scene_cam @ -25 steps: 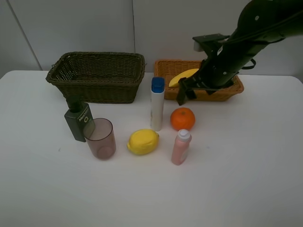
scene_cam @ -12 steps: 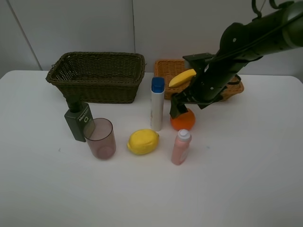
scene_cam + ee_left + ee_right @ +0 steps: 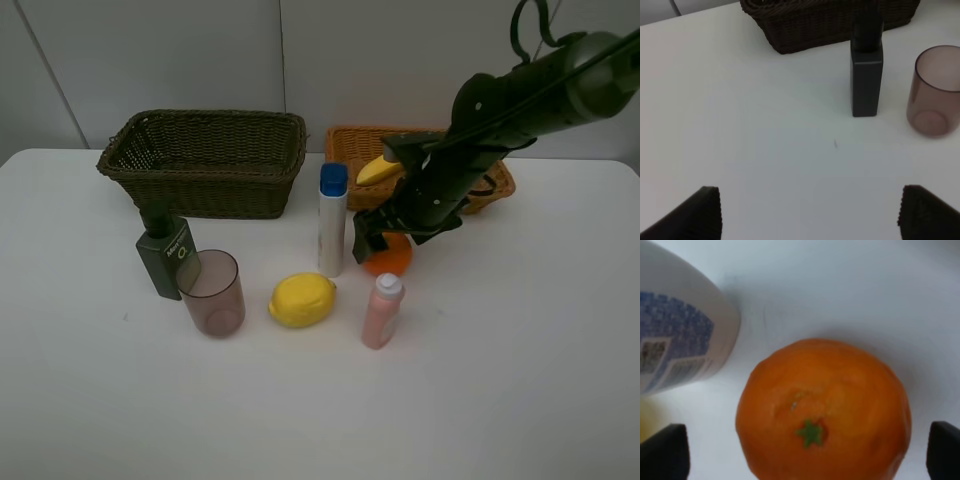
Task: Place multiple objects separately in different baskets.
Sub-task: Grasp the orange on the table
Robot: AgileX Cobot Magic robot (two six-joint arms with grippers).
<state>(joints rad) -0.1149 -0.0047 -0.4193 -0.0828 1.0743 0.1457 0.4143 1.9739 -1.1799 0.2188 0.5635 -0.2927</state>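
Right gripper [image 3: 378,240], jaws spread wide, straddles the round orange fruit [image 3: 822,415] on the white table [image 3: 520,380], near side of the shallow orange-tan wicker basket [image 3: 345,145] holding one yellow banana [image 3: 378,170]; yellow lemon [image 3: 301,299], pinkish tumbler [image 3: 213,293] and three bottles [image 3: 331,222] await sorting

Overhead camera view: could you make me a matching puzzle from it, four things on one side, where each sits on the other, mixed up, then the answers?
Things
1. banana
2. orange
3. pinkish tumbler
4. lemon

Places
A. on the table between the tumbler and the small pink bottle
B. lying in the orange-tan basket
C. next to the dark green pump bottle
D. between the open jaws of the right arm

Pairs: 1-B, 2-D, 3-C, 4-A
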